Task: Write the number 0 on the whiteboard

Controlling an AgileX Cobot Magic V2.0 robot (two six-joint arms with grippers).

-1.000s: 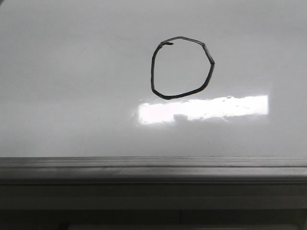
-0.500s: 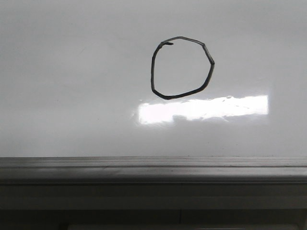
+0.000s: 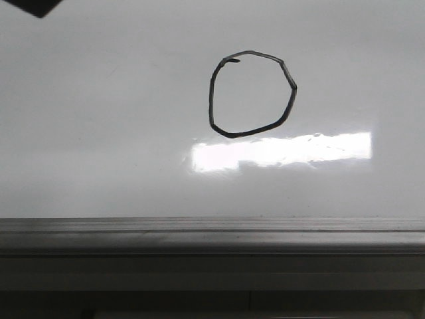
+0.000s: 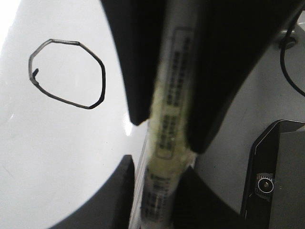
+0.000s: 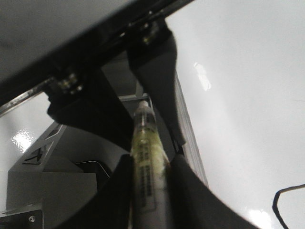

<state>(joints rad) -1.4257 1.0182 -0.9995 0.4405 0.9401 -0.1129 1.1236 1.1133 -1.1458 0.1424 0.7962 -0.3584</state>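
Observation:
The number 0 [image 3: 212, 100] is a thin black angular ring on the whiteboard [image 3: 99, 133], above the glare patch. It also shows in the left wrist view [image 4: 102, 76], and its edge shows in the right wrist view [image 5: 276, 202]. Neither gripper can be made out in the front view. My left gripper [image 4: 157, 164] is shut on a yellowish labelled marker [image 4: 167, 109]. My right gripper [image 5: 150, 160] is shut on the same marker [image 5: 145, 167]. Each wrist view shows the other gripper's dark fingers [image 4: 224, 71] [image 5: 157, 71] closed round the marker's far part. The marker is held off to the side of the ring.
A grey metal ledge [image 3: 212, 232] runs along the board's near edge. A dark corner [image 3: 33, 5] pokes in at the front view's top left. A black device with a small lens [image 4: 264, 183] and a cable [image 4: 286, 67] lie on the grey surface beside the board.
A dark corner has come into the front view's top left. The ring and the board have not changed.

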